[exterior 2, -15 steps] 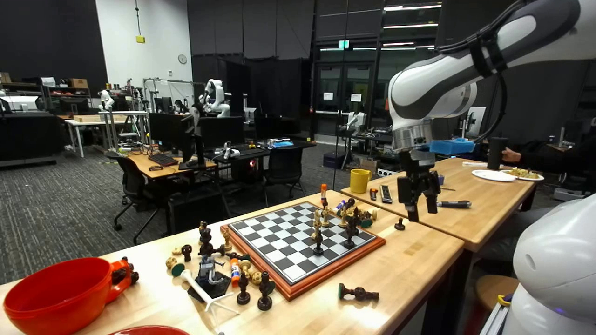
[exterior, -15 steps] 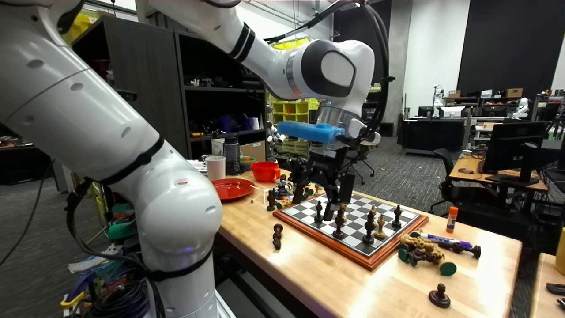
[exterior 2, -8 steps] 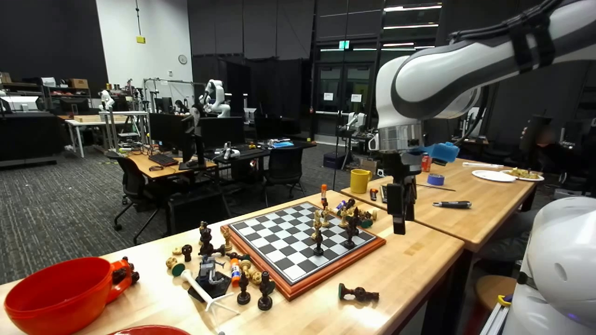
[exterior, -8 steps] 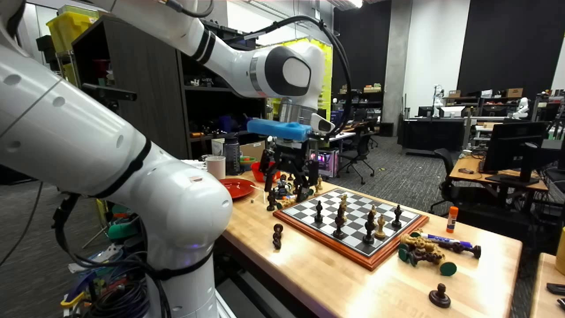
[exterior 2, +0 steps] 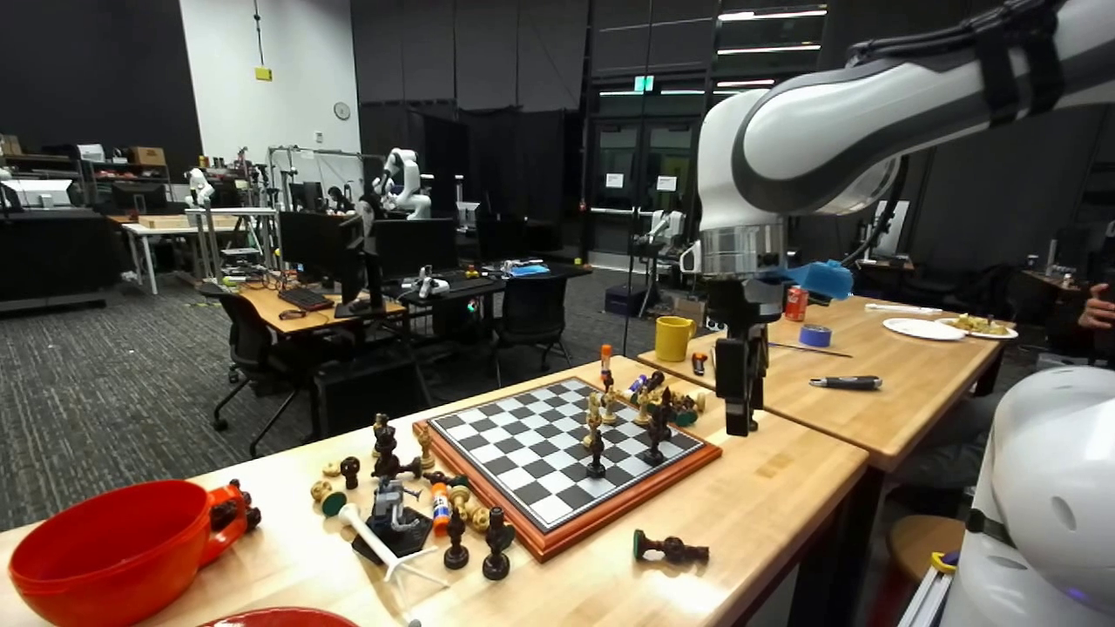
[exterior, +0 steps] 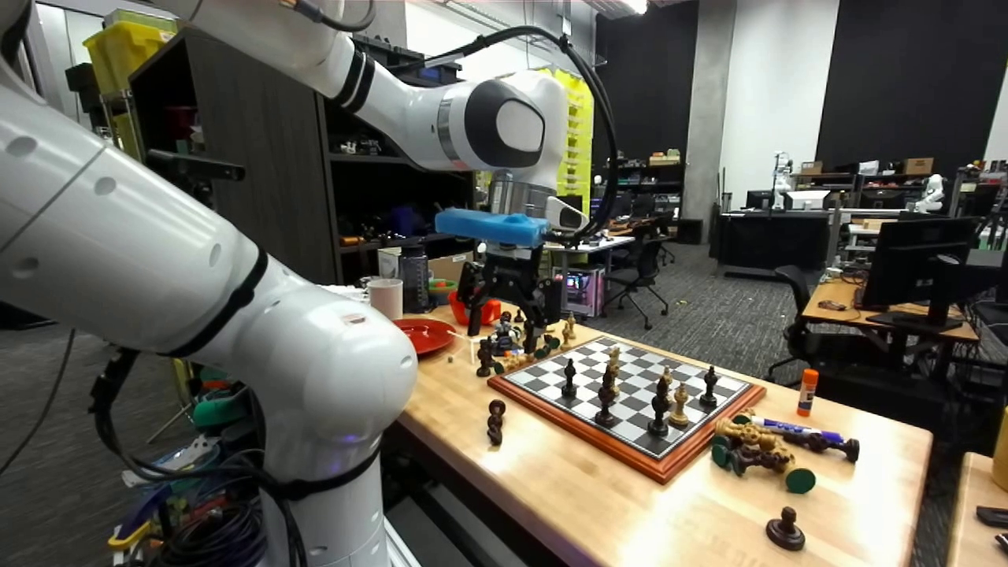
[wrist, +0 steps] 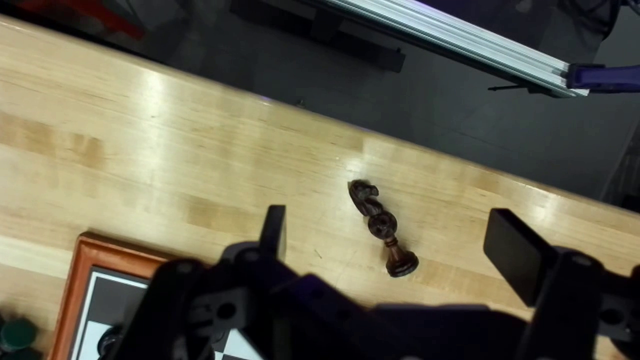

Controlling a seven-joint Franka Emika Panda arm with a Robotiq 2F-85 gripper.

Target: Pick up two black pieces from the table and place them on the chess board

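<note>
Gripper [exterior: 502,337], spread and empty, has swung left in an exterior view. I judge it lined up over the fallen black piece [wrist: 382,226]; pick next.

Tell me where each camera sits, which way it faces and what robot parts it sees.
An exterior view: close beside the arm, looking toward the chess board and red bowl; arm and gripper show.
An exterior view: near the red bowl, looking across the chess board toward glass doors; arm and gripper show.
Wrist view: on the wrist, looking down at a dark chessman lying on its side; the open gripper shows.
Both exterior views share the chess board and that dark chessman.
</note>
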